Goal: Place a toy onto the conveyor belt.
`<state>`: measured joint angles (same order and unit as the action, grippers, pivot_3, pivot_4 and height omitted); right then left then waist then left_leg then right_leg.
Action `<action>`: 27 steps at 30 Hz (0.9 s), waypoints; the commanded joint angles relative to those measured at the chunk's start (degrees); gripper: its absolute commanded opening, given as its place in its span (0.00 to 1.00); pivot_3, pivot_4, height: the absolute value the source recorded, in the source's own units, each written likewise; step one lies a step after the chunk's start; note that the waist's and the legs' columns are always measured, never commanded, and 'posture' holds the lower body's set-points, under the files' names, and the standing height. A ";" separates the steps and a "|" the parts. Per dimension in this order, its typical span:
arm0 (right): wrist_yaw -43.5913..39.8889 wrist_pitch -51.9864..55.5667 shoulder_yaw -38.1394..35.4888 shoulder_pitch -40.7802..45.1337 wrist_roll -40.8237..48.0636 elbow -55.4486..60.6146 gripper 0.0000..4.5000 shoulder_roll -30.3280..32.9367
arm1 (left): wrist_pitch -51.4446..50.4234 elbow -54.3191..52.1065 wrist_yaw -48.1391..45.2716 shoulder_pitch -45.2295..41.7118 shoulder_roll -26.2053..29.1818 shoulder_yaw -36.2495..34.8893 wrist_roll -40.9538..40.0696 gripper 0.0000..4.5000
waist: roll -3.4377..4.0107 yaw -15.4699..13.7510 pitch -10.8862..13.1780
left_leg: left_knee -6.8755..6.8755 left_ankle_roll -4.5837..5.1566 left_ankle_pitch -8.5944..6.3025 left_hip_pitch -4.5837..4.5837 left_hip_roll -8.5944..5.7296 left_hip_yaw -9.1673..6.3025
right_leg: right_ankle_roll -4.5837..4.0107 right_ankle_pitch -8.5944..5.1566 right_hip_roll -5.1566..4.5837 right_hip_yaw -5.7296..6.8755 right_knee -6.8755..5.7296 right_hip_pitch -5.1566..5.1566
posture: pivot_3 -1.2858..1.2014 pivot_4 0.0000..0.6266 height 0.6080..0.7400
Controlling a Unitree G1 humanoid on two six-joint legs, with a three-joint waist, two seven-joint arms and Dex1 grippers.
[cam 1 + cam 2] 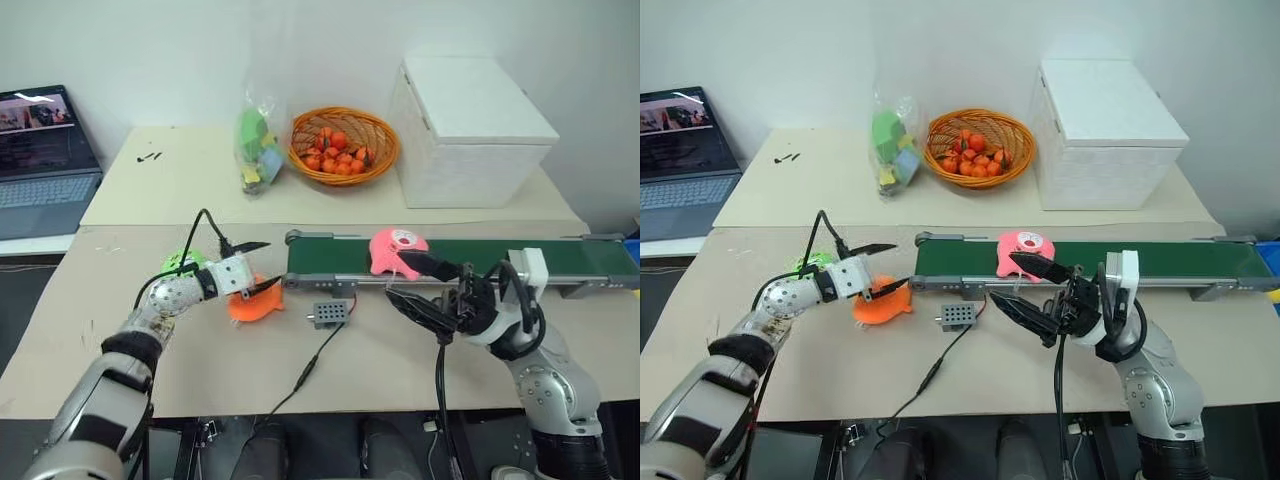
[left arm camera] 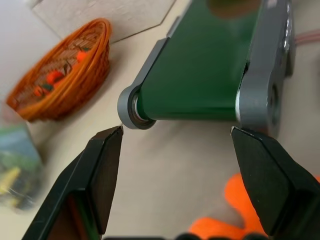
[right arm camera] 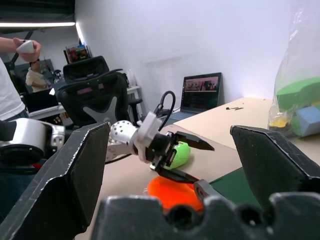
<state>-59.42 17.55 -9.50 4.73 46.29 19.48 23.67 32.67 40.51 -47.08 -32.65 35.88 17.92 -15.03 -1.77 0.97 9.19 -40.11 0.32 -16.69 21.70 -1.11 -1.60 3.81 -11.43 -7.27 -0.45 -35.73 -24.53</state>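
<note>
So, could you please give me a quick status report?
Both end effectors open, empty: left, right. Pink plush toy lying on dark-green conveyor belt. Nothing blocking.

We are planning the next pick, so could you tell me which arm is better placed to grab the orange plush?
Left. The left gripper is open right at the orange plush; the right gripper, also open, sits by the pink toy on the conveyor belt.

— What do I count on the table?

— I see 3 plush toys: 1 pink toy [image 1: 393, 249], 1 orange plush [image 1: 252, 303], 1 lime-green plush [image 1: 183, 263].

— And the rest?

— 1 conveyor belt [image 1: 520, 258], 1 basket [image 1: 343, 146], 1 white box [image 1: 468, 130], 1 laptop [image 1: 42, 160], 1 bag [image 1: 258, 140].
</note>
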 commanded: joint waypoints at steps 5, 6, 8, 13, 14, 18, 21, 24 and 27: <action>-1.07 -1.73 0.28 0.29 0.23 -0.94 1.00 -1.07 | -29.32 -21.26 -6.37 7.54 -0.35 -10.31 -15.50 0.81 | 0.00 0.03 0.00 | 0.00 0.04 -0.03 -0.54 0.02 -0.08 | 0.01 -0.01 0.02 -0.23 -0.12 0.34 | 0.52 0.24 0.90; -1.04 -1.75 0.37 0.32 -0.02 -1.15 1.00 -1.02 | -32.16 -23.10 -6.11 8.19 -0.54 -11.33 -16.61 0.81 | 0.00 0.02 0.00 | 0.00 0.04 -0.02 -0.56 0.02 -0.09 | 0.01 -0.01 0.03 -0.26 -0.13 0.34 | 0.52 0.24 0.90; -1.03 -1.79 0.43 0.37 -0.25 -1.47 1.00 -0.96 | -37.03 -26.53 -6.45 9.61 -0.84 -12.91 -19.01 0.81 | 0.00 0.01 0.00 | -0.01 0.04 -0.02 -0.60 0.01 -0.11 | 0.00 -0.01 0.03 -0.27 -0.13 0.34 | 0.52 0.24 0.90; -0.79 -1.54 0.91 0.59 -0.58 -1.92 1.00 -0.90 | -44.81 -30.74 -5.36 10.29 -2.64 -17.41 -21.86 0.81 | 0.01 -0.02 0.00 | -0.01 0.04 -0.02 -0.64 0.01 -0.12 | 0.00 -0.01 0.04 -0.32 -0.13 0.34 | 0.52 0.24 0.90; -0.74 -1.46 0.93 0.60 -0.51 -1.90 1.00 -0.86 | -45.77 -31.07 -4.95 9.84 -3.01 -18.49 -22.39 0.81 | 0.01 -0.04 0.00 | -0.01 0.04 -0.02 -0.64 0.01 -0.11 | -0.01 -0.01 0.04 -0.32 -0.12 0.33 | 0.52 0.24 0.90; -0.50 -1.29 0.91 0.46 -0.29 -1.76 1.00 -0.50 | -49.24 -33.12 -5.10 9.22 -3.72 -20.98 -23.29 0.81 | 0.01 -0.03 0.00 | 0.00 0.03 -0.02 -0.64 0.01 -0.11 | -0.01 -0.01 0.04 -0.32 -0.10 0.32 | 0.52 0.24 0.90; -0.38 -1.14 0.74 0.29 -0.23 -1.72 1.00 -0.19 | -51.01 -35.10 -5.81 8.81 -3.84 -21.90 -23.63 0.81 | 0.01 -0.10 0.00 | 0.00 0.03 -0.02 -0.63 0.01 -0.11 | -0.01 -0.01 0.04 -0.33 -0.10 0.33 | 0.52 0.24 0.90; -0.40 -1.09 0.54 0.13 -0.23 -1.80 1.00 0.12 | -52.55 -36.33 -7.18 8.52 -3.69 -21.82 -23.60 0.81 | 0.01 -0.11 0.00 | 0.01 0.03 -0.02 -0.63 0.01 -0.11 | -0.01 -0.01 0.04 -0.33 -0.09 0.33 | 0.52 0.24 0.90; -0.31 -1.24 0.50 0.12 -0.37 -2.11 1.00 0.28 | -52.94 -36.90 -7.74 8.47 -3.89 -21.55 -22.74 0.81 | 0.01 -0.06 0.00 | 0.00 0.03 -0.02 -0.63 0.01 -0.10 | -0.02 -0.01 0.04 -0.33 -0.06 0.33 | 0.52 0.24 0.90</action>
<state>-59.66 17.11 -7.87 4.69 45.67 16.69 23.55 -20.18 5.81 -54.07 -23.15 32.07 -2.59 -37.95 -1.76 0.91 9.18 -40.10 0.35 -16.71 21.07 -1.10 -1.70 3.79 -11.44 -7.23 -0.78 -35.77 -24.20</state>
